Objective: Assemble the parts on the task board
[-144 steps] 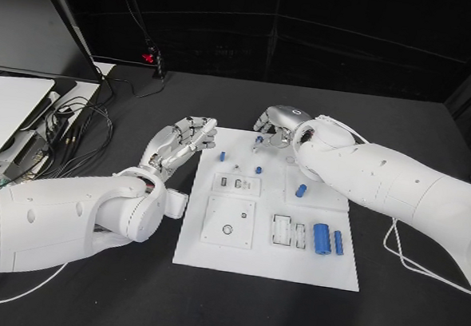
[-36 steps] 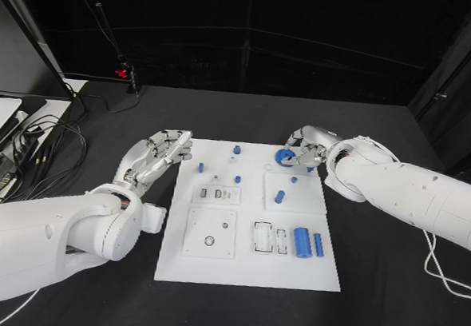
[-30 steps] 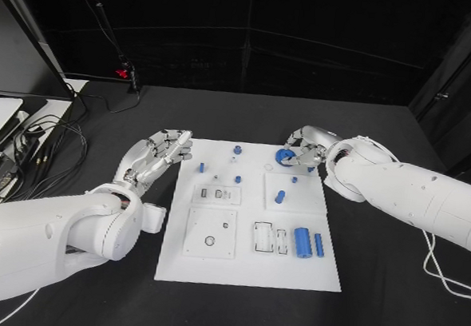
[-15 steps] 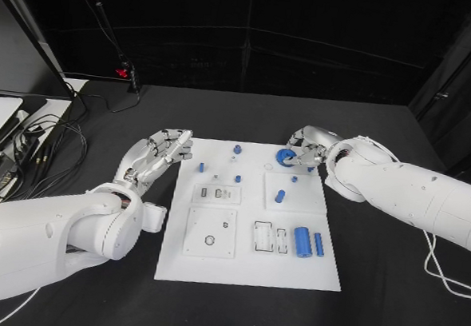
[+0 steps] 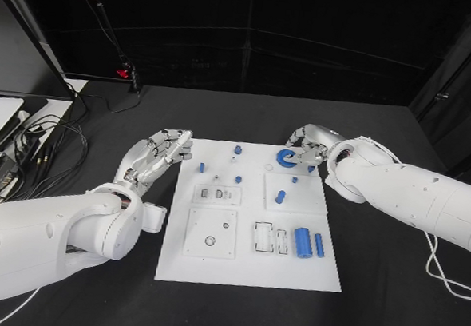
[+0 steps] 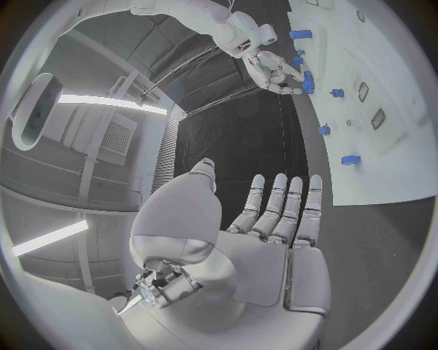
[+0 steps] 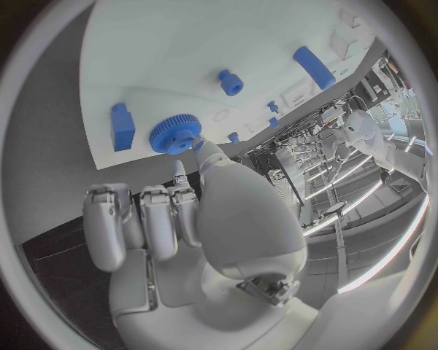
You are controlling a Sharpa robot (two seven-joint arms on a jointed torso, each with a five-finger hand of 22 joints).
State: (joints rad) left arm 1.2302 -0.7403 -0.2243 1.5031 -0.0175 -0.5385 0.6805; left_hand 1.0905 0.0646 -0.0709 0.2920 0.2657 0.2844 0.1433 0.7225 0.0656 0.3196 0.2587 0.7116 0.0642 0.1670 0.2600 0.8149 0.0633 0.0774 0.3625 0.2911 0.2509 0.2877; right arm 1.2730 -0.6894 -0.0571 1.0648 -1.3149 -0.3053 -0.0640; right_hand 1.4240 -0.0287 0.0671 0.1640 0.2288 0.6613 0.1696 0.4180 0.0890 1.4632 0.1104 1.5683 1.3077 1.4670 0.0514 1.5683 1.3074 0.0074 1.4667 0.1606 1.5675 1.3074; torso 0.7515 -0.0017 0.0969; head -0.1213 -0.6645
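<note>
The right hand (image 5: 307, 148) sits at the far right corner of the white rectangular task board (image 5: 248, 271), thumb and fingertips pinched on a round blue toothed gear (image 5: 285, 157) resting on the board. The left hand (image 5: 158, 153) hangs just off the board's left edge, fingers straight and loosely spread, holding nothing.

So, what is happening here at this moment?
The robot is assembling small blue parts on the white task board. Its right hand is at the board's far edge, with its fingers on a round blue gear. The left hand hovers open beside the board's left edge, holding nothing. Other blue parts, such as a large cylinder, lie on the board.
</note>
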